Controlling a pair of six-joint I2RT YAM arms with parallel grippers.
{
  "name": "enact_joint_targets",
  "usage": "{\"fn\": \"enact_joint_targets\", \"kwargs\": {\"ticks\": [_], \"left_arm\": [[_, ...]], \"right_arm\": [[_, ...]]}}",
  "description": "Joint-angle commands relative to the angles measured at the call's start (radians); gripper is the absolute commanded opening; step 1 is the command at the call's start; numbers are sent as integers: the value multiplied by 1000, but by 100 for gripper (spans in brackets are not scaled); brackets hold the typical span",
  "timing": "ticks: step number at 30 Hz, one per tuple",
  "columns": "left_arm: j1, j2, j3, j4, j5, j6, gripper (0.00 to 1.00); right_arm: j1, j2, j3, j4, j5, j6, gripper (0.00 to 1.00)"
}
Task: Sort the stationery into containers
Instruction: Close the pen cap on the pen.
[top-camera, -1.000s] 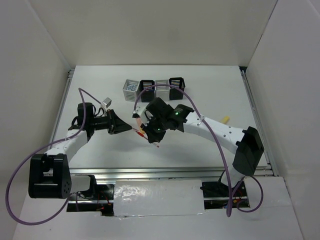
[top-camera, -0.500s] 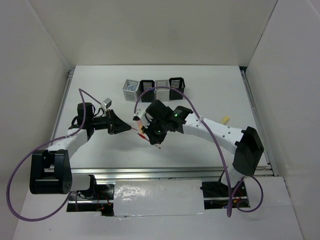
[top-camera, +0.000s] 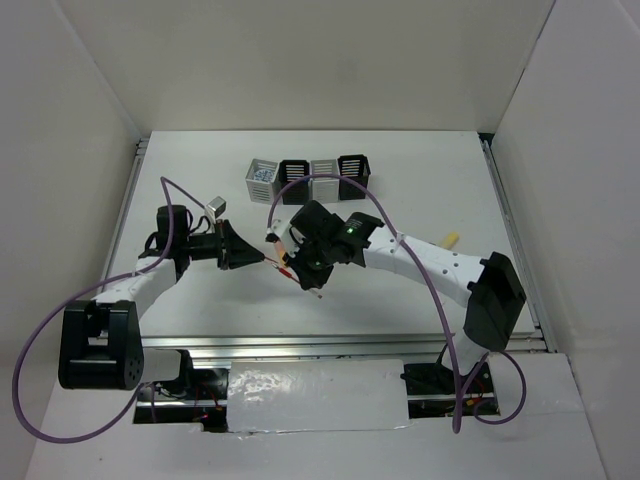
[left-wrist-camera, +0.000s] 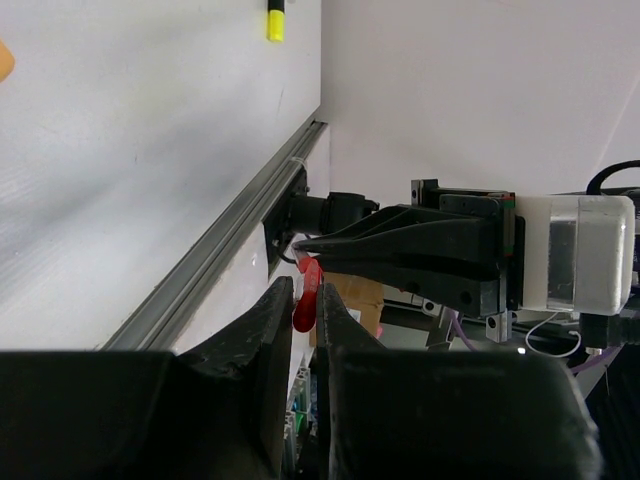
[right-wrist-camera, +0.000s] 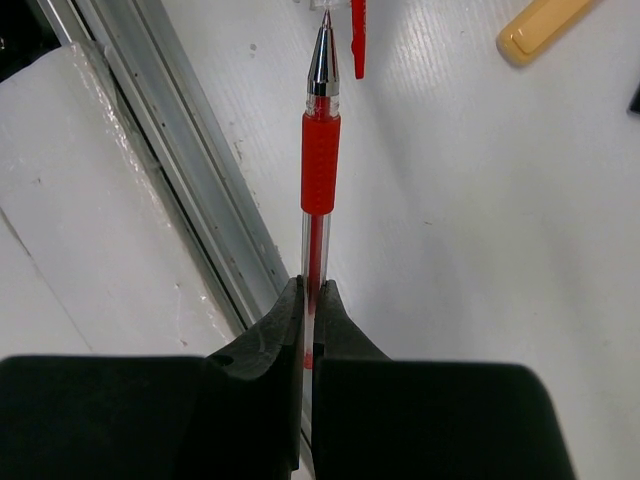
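In the right wrist view my right gripper (right-wrist-camera: 310, 290) is shut on the clear barrel of a thin red pen (right-wrist-camera: 318, 170). The pen's metal tip points at a small red cap (right-wrist-camera: 357, 40) just beyond it. My left gripper (left-wrist-camera: 306, 292) is shut on that red cap (left-wrist-camera: 308, 300), facing the right gripper's black fingers (left-wrist-camera: 400, 250). From above, the two grippers (top-camera: 262, 260) (top-camera: 298, 272) meet tip to tip at mid-table with the pen (top-camera: 288, 268) between them. The containers (top-camera: 310, 175), four joined cups alternating grey and black, stand at the back.
A peach marker (top-camera: 450, 240) (right-wrist-camera: 545, 28) lies on the table to the right. A yellow-black highlighter (left-wrist-camera: 275, 20) shows far off in the left wrist view. The leftmost grey cup (top-camera: 262, 175) holds something bluish. A metal rail (top-camera: 340, 345) runs along the near table edge.
Almost nothing has moved. The left gripper has edged slightly right with the cap, and both grippers stay shut.
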Motion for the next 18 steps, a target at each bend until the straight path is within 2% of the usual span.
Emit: {"fn": "enact_joint_targets", "kwargs": {"ticks": [1,8,15,18], "left_arm": [[-2,-30,19,39,29,-7,0],[-4,-25,19,45,25,-9,0],[-4,-31,30,-24,9,49,0],[-45,-36,34,-42,-4,65,0]], "right_arm": [[10,-4,1,-13,-2,-4,0],[10,-12,-4,-12,4,-4,0],[10,6,33,-19,1,-4,0],[10,14,44,-25,-4,-4,0]]}}
